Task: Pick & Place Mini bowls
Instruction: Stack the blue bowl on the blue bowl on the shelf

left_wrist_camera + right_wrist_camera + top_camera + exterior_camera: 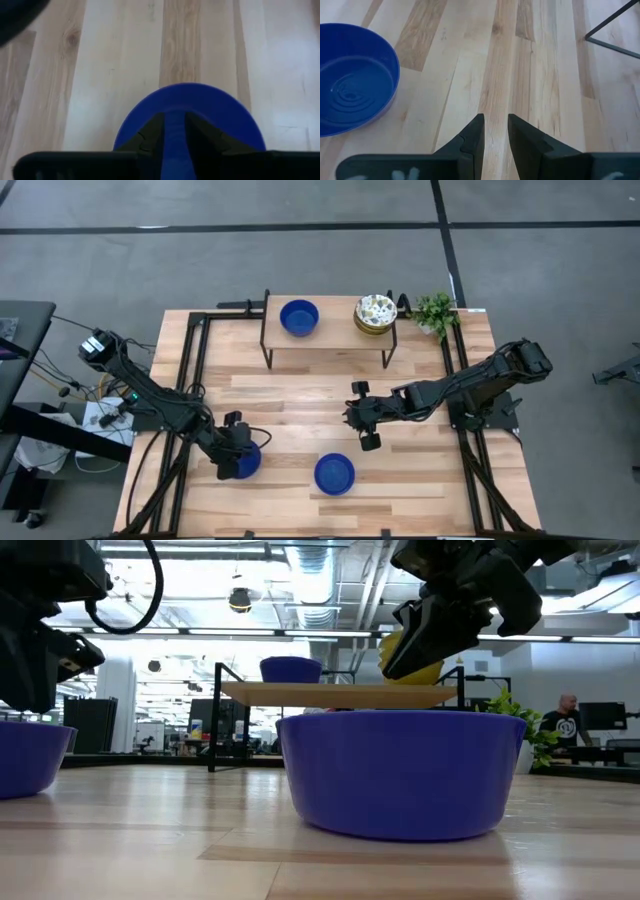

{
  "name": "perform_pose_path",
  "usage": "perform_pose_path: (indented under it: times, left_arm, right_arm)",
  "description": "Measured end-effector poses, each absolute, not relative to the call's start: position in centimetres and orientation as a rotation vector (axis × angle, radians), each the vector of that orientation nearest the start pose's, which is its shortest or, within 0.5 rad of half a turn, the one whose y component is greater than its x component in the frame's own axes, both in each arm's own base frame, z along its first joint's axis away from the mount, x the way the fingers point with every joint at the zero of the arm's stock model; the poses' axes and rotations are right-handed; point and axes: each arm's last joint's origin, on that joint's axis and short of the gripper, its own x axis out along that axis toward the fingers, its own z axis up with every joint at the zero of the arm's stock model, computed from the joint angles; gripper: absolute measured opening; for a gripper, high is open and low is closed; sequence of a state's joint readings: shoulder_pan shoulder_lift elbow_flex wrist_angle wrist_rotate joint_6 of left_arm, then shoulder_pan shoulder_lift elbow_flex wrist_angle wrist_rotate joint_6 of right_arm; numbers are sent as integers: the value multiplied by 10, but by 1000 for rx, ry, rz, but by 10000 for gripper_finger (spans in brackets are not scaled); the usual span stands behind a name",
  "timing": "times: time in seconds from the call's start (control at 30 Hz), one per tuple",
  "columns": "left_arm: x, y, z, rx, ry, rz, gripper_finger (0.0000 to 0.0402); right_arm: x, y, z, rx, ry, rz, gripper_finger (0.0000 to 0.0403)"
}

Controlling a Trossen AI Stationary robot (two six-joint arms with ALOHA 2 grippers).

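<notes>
We judge the left claw [240,461], fingers hovering over the inside of a blue mini bowl [192,117] at the worktop's [300,395] near-left, grip unclear, should spread fully before lifting clear; right claw [495,132] hangs empty, slightly parted, mid-worktop beside another blue bowl [334,474].

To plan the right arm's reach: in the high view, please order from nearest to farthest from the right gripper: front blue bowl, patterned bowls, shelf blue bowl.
1. Front blue bowl, near table front.
2. Patterned bowls, shelf right.
3. Shelf blue bowl, shelf left.
</notes>
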State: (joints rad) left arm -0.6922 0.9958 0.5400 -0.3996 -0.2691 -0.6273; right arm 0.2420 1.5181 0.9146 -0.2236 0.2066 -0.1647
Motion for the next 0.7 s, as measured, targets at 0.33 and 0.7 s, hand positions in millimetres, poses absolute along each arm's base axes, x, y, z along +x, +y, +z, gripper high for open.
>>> perform_pose_path:
  times: [0.33, 0.7]
  left_arm:
    - [150, -115, 202, -228, 807, -151, 87]
    - [161, -124, 211, -273, 674, -220, 86]
  right_arm:
    - [299, 68, 207, -339, 804, 100, 77]
    - [299, 68, 207, -333, 804, 97, 77]
